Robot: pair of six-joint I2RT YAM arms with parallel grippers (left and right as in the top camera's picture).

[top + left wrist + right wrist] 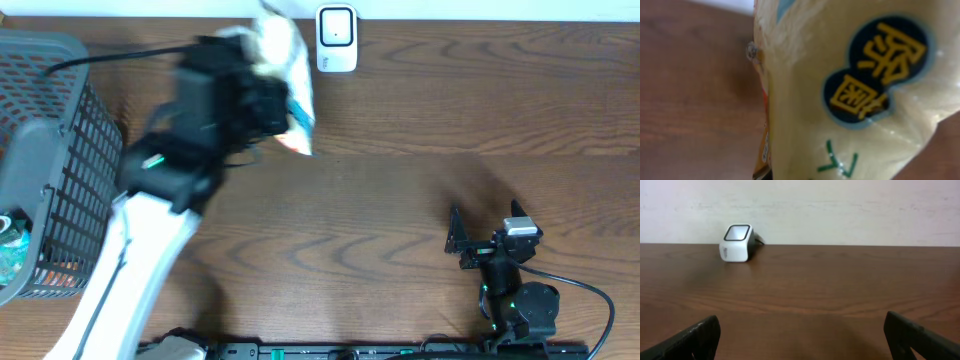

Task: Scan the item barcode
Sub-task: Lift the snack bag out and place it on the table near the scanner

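The item is a pale yellow pouch [285, 70] with a blue round label and a blue edge. My left gripper [268, 105] is shut on it and holds it above the table's back edge, just left of the white scanner [336, 38]. In the left wrist view the pouch [850, 100] fills the middle and right of the frame and hides the fingers; no barcode can be made out. My right gripper [487, 222] rests near the front right, open, with nothing between its fingers [690, 340]. The right wrist view shows the scanner [737, 242] far ahead to the left, against the wall.
A grey mesh basket [60, 160] stands at the left edge with a few packets inside. The left arm's white link [130, 270] crosses the front left of the wooden table [420, 120]. A black cable runs along the front right.
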